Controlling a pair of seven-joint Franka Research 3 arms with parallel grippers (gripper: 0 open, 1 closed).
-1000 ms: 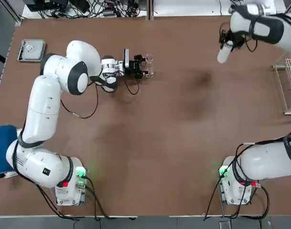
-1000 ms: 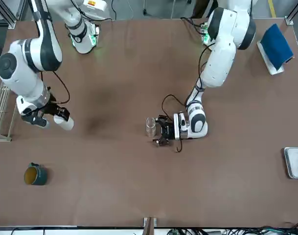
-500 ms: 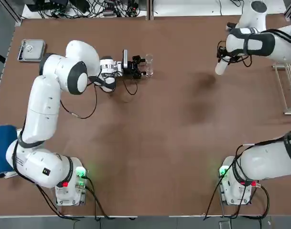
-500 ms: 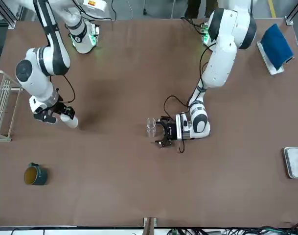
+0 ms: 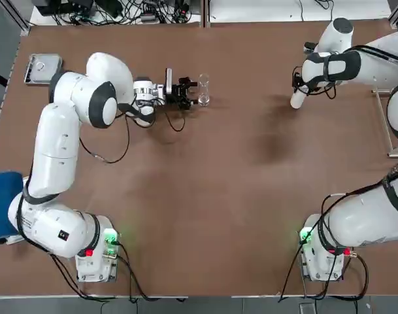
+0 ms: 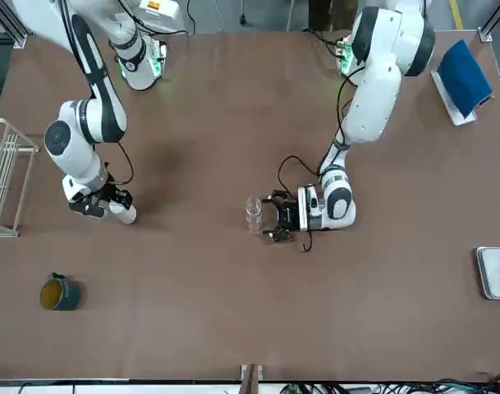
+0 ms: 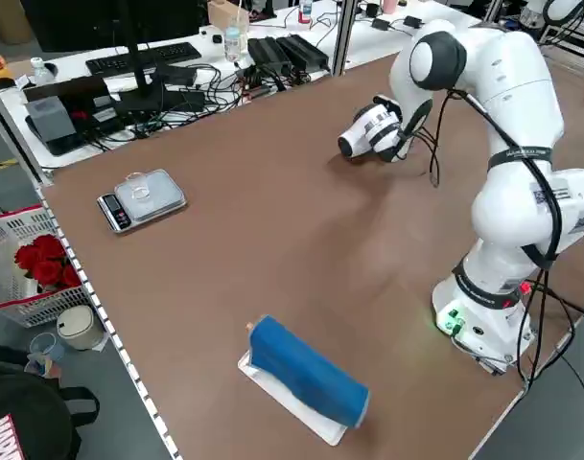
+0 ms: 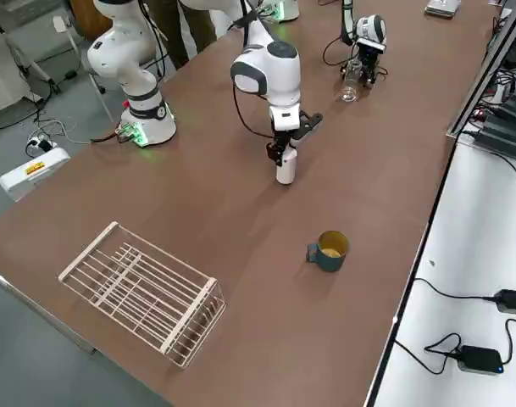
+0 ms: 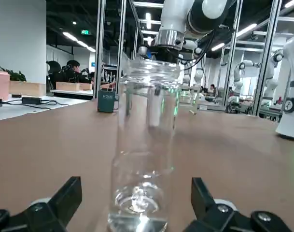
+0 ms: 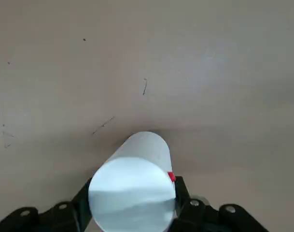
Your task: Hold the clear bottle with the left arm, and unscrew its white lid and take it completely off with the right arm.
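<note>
The clear bottle (image 5: 203, 90) stands upright on the brown table (image 5: 205, 196) with its mouth uncovered. My left gripper (image 5: 187, 92) lies low beside it and is open. In the left wrist view the bottle (image 9: 144, 154) rises between the two black fingertips (image 9: 64, 200), which stand apart from its sides. At the table's far right my right gripper (image 5: 302, 90) is shut on the white lid (image 5: 296, 99). The lid (image 6: 123, 213) points down, close to the tabletop. The right wrist view shows the lid (image 10: 133, 186) clamped between the fingers (image 10: 183, 193).
A teal mug (image 6: 59, 293) sits near the far edge on the right arm's side, and a wire rack (image 6: 3, 189) stands at the right edge. A small scale (image 5: 43, 68) is at the far left corner. A blue roll (image 5: 4, 206) lies at the left edge.
My right arm has carried the lid down and a little inward toward the tabletop. My left gripper has drawn back slightly from the bottle, which has stayed in place.
</note>
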